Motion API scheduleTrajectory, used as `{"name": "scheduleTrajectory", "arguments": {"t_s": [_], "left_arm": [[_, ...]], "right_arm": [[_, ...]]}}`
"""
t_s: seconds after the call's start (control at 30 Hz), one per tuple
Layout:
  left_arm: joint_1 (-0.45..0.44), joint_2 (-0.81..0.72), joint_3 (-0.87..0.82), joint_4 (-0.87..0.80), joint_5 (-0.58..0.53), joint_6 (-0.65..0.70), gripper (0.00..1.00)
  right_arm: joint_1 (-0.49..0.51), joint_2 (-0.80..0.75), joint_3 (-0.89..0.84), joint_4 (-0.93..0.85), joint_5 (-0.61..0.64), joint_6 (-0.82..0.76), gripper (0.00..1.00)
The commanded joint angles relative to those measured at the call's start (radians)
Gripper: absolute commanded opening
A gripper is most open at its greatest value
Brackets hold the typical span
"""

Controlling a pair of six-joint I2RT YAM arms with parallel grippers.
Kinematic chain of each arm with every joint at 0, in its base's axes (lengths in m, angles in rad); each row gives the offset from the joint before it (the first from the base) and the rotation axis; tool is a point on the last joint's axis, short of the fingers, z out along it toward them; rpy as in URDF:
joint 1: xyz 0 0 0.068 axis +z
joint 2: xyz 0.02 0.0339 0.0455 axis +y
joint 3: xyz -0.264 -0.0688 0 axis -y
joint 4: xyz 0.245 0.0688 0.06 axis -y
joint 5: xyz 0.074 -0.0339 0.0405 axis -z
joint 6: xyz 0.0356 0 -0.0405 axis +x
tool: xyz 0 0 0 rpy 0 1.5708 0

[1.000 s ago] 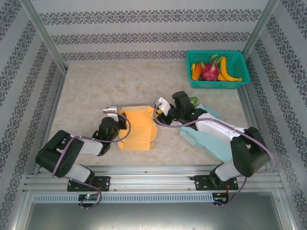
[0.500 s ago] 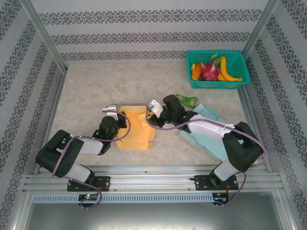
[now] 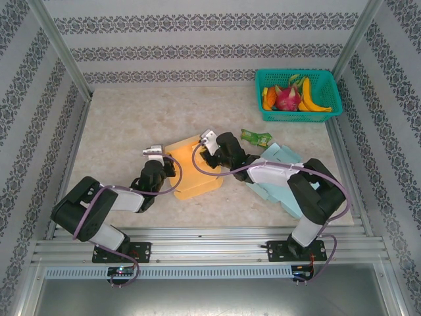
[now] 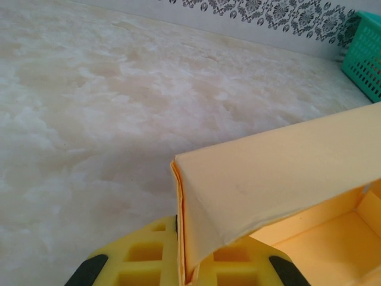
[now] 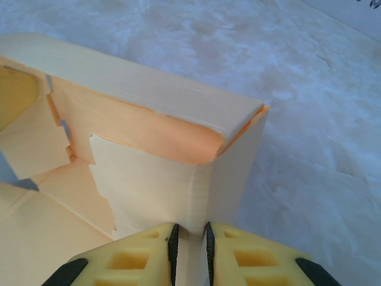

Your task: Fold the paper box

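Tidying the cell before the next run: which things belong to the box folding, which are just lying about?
In use: orange paper box, left gripper, right gripper, only the left shut on it.
Lying about: teal basket of fruit, light blue paper, green item.

On my feed the left arm (image 3: 89,207), lower left, and the right arm (image 3: 319,194), lower right, are black with pale grey-white links, trailing purple cables (image 3: 193,161), and carry yellow, grid-moulded finger pads (image 4: 143,265).

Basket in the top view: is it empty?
No, the basket holds bananas and a pink dragon fruit.
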Motion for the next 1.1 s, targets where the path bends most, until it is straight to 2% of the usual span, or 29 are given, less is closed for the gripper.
{"name": "scheduleTrajectory", "arguments": {"t_s": [0.0,0.17,0.37,0.43,0.57,1.07], "left_arm": [[-0.042,0.008,0.027,0.032,0.05,0.01,0.0],[-0.048,0.008,0.028,0.024,0.051,0.016,0.0],[-0.049,0.0,0.03,0.006,0.046,0.016,0.0],[-0.05,-0.002,0.03,0.002,0.044,0.02,0.0],[-0.049,-0.006,0.03,-0.002,0.045,0.02,0.0],[-0.05,-0.002,0.034,0.004,0.084,0.017,0.0]], "right_arm": [[0.013,0.034,-0.007,0.12,0.019,0.023,0.22],[0.006,0.061,-0.02,0.171,0.01,0.028,0.23],[-0.066,0.084,-0.054,0.277,-0.219,0.105,0.26],[-0.083,0.09,-0.056,0.287,-0.257,0.114,0.26],[-0.094,0.106,-0.049,0.286,-0.335,0.108,0.34],[-0.092,0.154,-0.021,0.271,-0.241,0.101,0.35]]}}
